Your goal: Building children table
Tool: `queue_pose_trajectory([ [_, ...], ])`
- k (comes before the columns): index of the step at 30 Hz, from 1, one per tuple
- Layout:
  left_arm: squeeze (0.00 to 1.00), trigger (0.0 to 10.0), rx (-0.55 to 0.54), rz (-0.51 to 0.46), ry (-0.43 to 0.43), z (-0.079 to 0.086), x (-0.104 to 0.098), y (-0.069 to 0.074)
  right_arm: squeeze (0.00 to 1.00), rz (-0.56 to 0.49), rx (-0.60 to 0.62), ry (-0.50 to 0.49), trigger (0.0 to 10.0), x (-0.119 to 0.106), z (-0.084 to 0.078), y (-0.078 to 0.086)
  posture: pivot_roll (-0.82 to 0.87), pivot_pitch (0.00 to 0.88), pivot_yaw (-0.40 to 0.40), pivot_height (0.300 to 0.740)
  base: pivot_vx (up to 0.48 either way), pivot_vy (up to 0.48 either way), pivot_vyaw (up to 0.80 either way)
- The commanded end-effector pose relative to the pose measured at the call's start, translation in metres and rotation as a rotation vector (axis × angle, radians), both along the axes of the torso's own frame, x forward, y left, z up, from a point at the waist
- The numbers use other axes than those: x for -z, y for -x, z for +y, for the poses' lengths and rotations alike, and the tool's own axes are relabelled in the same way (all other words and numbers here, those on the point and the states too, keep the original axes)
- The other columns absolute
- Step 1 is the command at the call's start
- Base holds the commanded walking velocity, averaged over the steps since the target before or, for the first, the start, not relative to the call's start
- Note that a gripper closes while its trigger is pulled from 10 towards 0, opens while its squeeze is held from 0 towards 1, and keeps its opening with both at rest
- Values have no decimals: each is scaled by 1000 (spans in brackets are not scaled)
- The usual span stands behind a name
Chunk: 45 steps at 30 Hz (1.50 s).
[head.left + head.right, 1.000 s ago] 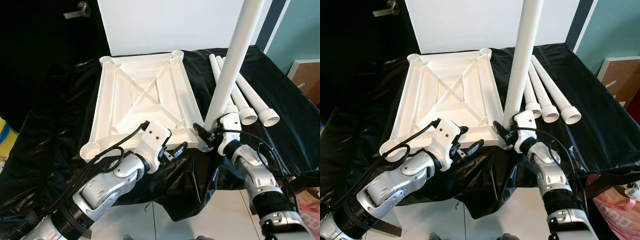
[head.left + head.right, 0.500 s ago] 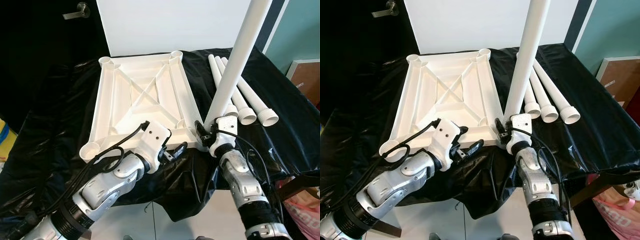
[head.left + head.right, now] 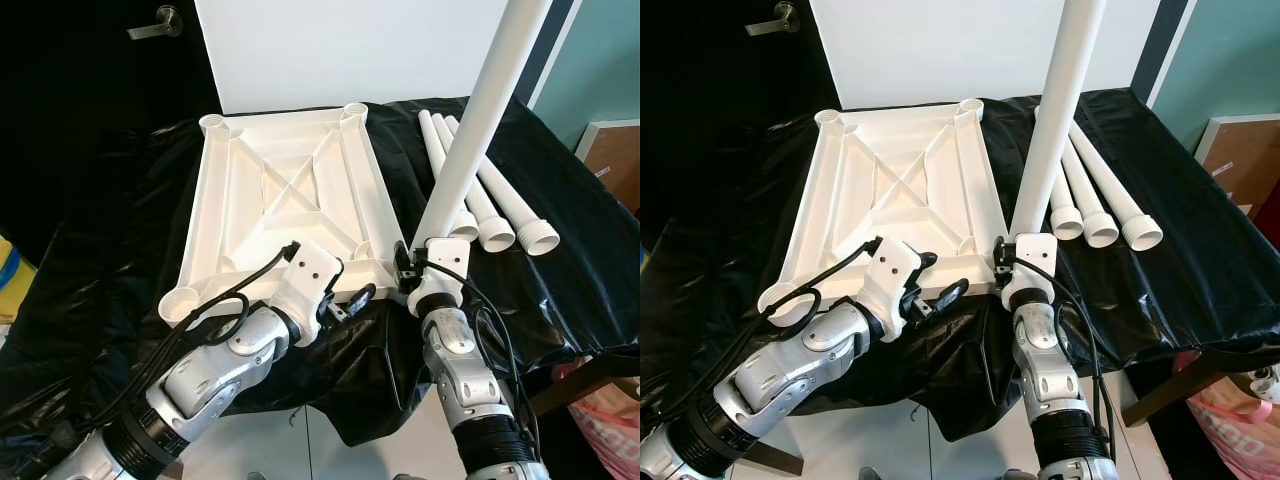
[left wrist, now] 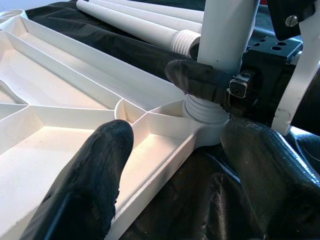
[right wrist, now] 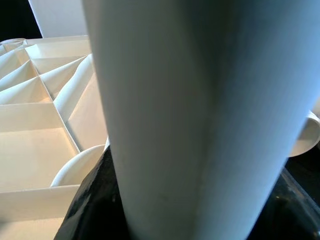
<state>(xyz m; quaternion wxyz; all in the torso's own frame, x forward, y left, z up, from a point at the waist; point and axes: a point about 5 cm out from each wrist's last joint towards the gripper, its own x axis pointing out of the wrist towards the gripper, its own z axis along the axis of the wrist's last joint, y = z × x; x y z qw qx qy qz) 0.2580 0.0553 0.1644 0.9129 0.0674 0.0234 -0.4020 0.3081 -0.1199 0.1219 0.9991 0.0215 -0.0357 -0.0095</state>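
Observation:
A white table top (image 3: 290, 190) lies upside down on the black-covered table (image 3: 110, 250). One white leg (image 3: 470, 130) stands nearly upright, leaning a little to the right, with its threaded end in the near right corner socket (image 4: 207, 112). My right gripper (image 3: 410, 270) is shut on this leg just above the socket. My left gripper (image 3: 348, 300) is open at the near rim beside that corner, one finger (image 4: 100, 175) inside the tray and the other finger (image 4: 260, 165) outside it. Three spare legs (image 3: 490, 200) lie side by side to the right.
A white board (image 3: 340, 50) stands behind the table top. A dark door with a handle (image 3: 158, 18) is at the far left. A brown box (image 3: 615, 150) sits at the right. The black cover hangs over the table's front edge (image 3: 380, 380) above a tiled floor.
My right wrist has turned around the leg's base and its forearm has swung left, beneath the corner. The leg stays in the socket. My left arm has not moved.

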Motion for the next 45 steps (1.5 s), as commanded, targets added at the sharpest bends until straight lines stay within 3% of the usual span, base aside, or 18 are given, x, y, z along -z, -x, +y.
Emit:
queue_pose_trajectory([
  [1, 0, 10000, 341, 38, -26, -9, 3, 13, 0, 160, 28, -16, 10000, 31, -1, 9, -136, 55, 40, 740, 0, 0, 0],
  [4, 0, 10000, 341, 38, -26, -9, 3, 13, 0, 154, 28, -21, 10000, 29, 0, 9, -137, 54, 41, 740, 0, 0, 0],
  [5, 0, 10000, 342, 38, -27, -9, 3, 13, 98, 150, 28, -20, 10000, 29, 0, 9, -139, 53, 41, 740, 0, 0, 0],
  [7, 0, 10000, 342, 38, -27, -9, 3, 13, 98, 143, 27, -17, 10000, 28, 0, 9, -139, 53, 40, 740, 0, 0, 0],
  [8, 0, 10000, 343, 38, -27, -9, 3, 14, 1000, 134, 21, -19, 10000, 26, 0, 9, -141, 53, 39, 740, 0, 0, 0],
  [16, 0, 10000, 343, 38, -24, -10, 3, 14, 1000, 83, -62, -10, 10000, 17, -6, 9, -147, 53, 36, 740, 0, 0, 0],
  [26, 0, 10000, 340, 39, -19, -11, 3, 13, 1000, 28, -261, 75, 10000, 10, -32, 9, -150, 55, 33, 740, 0, 0, 0],
  [27, 0, 10000, 340, 38, -19, -11, 3, 12, 0, 20, -298, 91, 10000, 7, -33, 6, -150, 55, 34, 740, 0, 0, 0],
  [32, 0, 10000, 340, 38, -20, -11, 3, 12, 0, 1, -407, 141, 10000, 1, -33, 0, -148, 59, 36, 740, 0, 0, 0],
  [35, 0, 10000, 338, 37, -19, -11, 2, 12, 0, -9, -531, 190, 10000, -5, -28, -6, -140, 65, 38, 740, 0, 0, 0],
  [40, 0, 10000, 334, 37, -20, -10, 2, 12, 0, -13, -564, 212, 10000, -6, -26, -10, -135, 68, 38, 740, 0, 0, 0],
  [41, 0, 10000, 328, 37, -20, -9, 2, 12, 0, -11, -571, 230, 4471, -6, -27, -13, -131, 69, 36, 740, 0, 0, 0],
  [42, 0, 10000, 328, 37, -20, -9, 2, 12, 0, -11, -571, 230, 4471, -6, -27, -13, -131, 69, 36, 740, 0, 0, 0],
  [43, 0, 10000, 323, 36, -18, -8, 2, 12, 0, -3, -570, 235, 0, -5, -29, -15, -125, 71, 33, 740, 0, 0, 0],
  [45, 0, 10000, 319, 36, -17, -8, 1, 12, 0, 5, -565, 237, 0, -4, -31, -16, -123, 72, 32, 740, 0, 0, 0],
])
